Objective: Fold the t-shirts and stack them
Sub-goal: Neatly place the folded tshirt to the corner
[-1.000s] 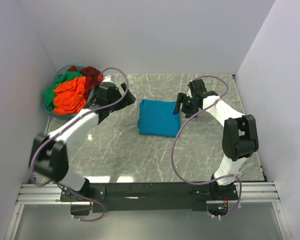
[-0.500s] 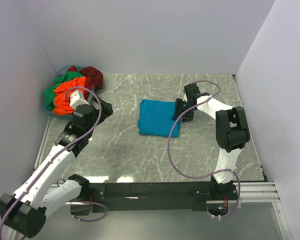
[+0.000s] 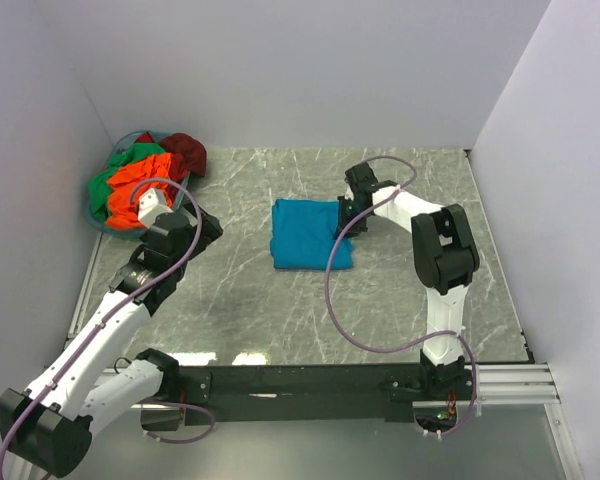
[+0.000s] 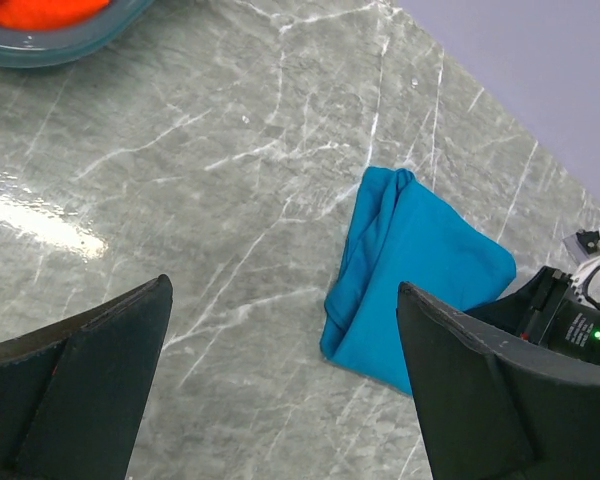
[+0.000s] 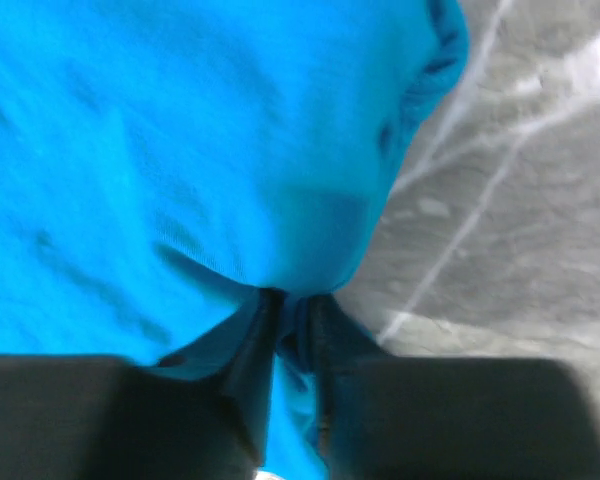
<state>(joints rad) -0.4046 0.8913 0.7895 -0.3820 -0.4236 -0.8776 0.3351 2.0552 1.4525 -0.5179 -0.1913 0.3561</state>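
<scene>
Right hand (image 3: 345, 222) sits low at one edge of a folded teal-blue t-shirt (image 3: 305, 233). Its two dark fingers (image 5: 180, 420) are pressed nearly together, with a small tuck of the blue cloth pinched between them. From that hand's wrist camera, the cloth fills almost everything ahead of the fingers, and a strip of grey marbled surface (image 3: 240, 290) shows off to one side. The shirt lies flat on the surface as a rough rectangle, spreading away from the right hand toward the other arm.

Left hand (image 4: 285, 295) is spread wide and holds nothing. It hangs above bare surface, apart from the teal-blue t-shirt, which lies ahead of it and a little toward its right finger. The shirt's edge nearer this hand shows thick rolled folds. At the cloth's far corner, seen from this hand, part of the black right hand is visible.

On the left hand's other side, near it but not touching, a round basket (image 3: 93, 215) with a teal rim stands in the far corner of the surface. Heaped in it are an orange t-shirt (image 3: 140, 190) on top, a green t-shirt (image 3: 105, 185) on the side farther from the hand, and a dark red t-shirt (image 3: 185, 150) spilling over the rim at the back. These three are crumpled, not folded.
</scene>
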